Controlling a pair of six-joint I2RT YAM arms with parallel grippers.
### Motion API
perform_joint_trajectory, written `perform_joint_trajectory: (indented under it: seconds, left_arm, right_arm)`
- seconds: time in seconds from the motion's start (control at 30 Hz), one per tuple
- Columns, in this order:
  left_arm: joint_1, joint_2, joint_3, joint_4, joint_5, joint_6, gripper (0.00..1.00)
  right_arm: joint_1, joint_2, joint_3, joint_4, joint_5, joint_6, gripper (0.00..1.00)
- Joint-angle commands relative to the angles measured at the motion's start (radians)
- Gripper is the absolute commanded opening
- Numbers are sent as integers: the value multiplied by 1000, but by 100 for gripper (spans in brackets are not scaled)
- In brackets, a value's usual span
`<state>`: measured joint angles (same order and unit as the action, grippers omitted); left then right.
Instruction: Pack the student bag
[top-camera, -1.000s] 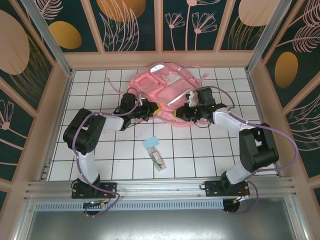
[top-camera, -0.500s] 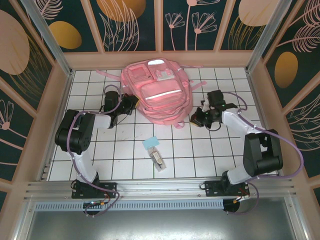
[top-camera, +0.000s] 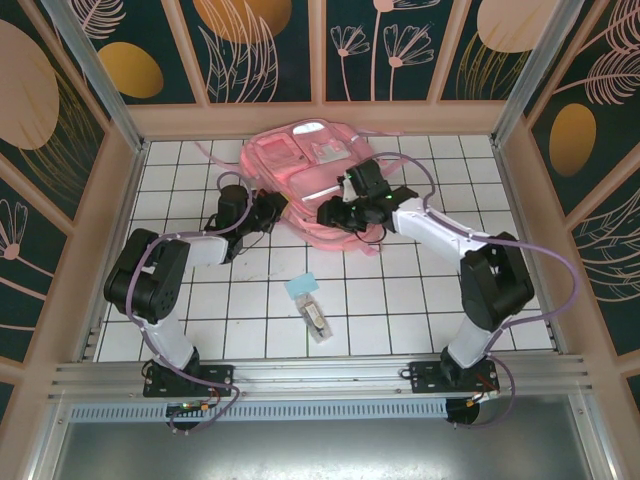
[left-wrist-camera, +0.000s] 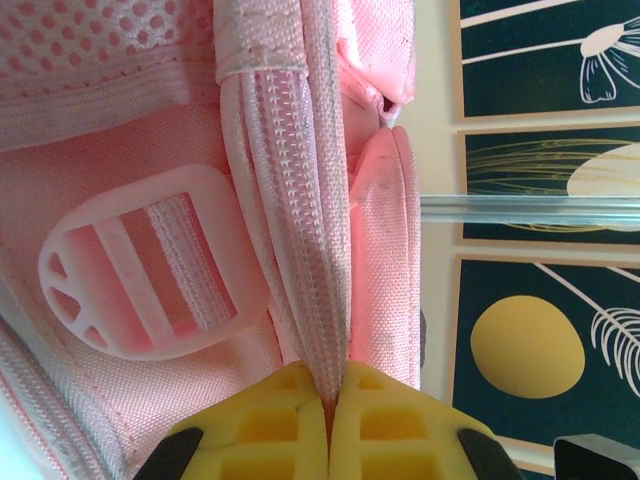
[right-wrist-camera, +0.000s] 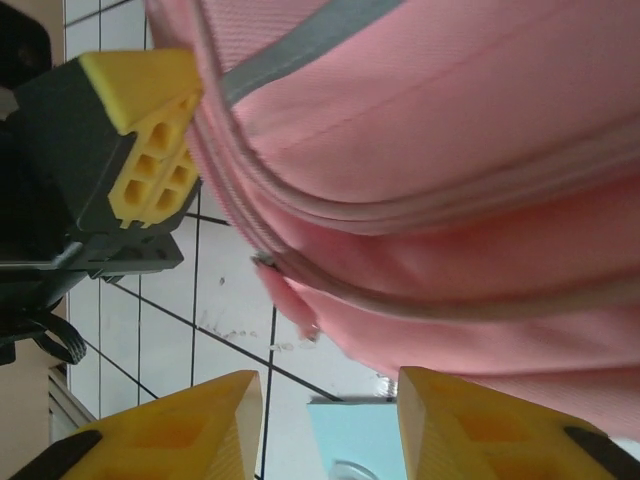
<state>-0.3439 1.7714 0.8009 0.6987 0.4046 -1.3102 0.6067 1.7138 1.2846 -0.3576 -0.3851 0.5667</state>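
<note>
The pink student bag (top-camera: 318, 172) lies flat at the back of the tiled table. My left gripper (top-camera: 281, 212) is at its left lower edge. In the left wrist view, that gripper (left-wrist-camera: 335, 398) is shut on the bag's pink zipper tape (left-wrist-camera: 305, 200), beside a translucent strap buckle (left-wrist-camera: 150, 265). My right gripper (top-camera: 326, 213) hovers open over the bag's near edge. In the right wrist view, this gripper (right-wrist-camera: 330, 420) has nothing between its fingers. A pink zipper pull (right-wrist-camera: 290, 300) dangles from the bag (right-wrist-camera: 450, 150) just ahead of it. The left gripper's yellow fingertips (right-wrist-camera: 150, 140) show nearby.
A light blue packet (top-camera: 302, 287) and a small clear-wrapped item (top-camera: 318, 322) lie on the white tiles in front of the bag. The blue packet (right-wrist-camera: 355, 435) lies below the right gripper's fingers. Wooden walls enclose the table on three sides.
The right gripper swung from the bag's right side to its near front edge and opened. The left gripper shifted slightly left, holding the zipper edge throughout. The bag moved a little.
</note>
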Motion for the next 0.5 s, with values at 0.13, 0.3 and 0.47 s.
perform_joint_trajectory:
  seconds: [0.13, 0.3, 0.47]
  left_arm:
    - [-12, -44, 3, 82, -2, -3, 0]
    - [-19, -39, 1, 106, 0, -21, 0]
    - [-22, -46, -4, 108, -2, -29, 0]
  right_arm:
    - [41, 84, 95, 42, 43, -9, 42]
    - [62, 123, 102, 44, 88, -8, 42]
    - [74, 159, 131, 55, 91, -7, 28]
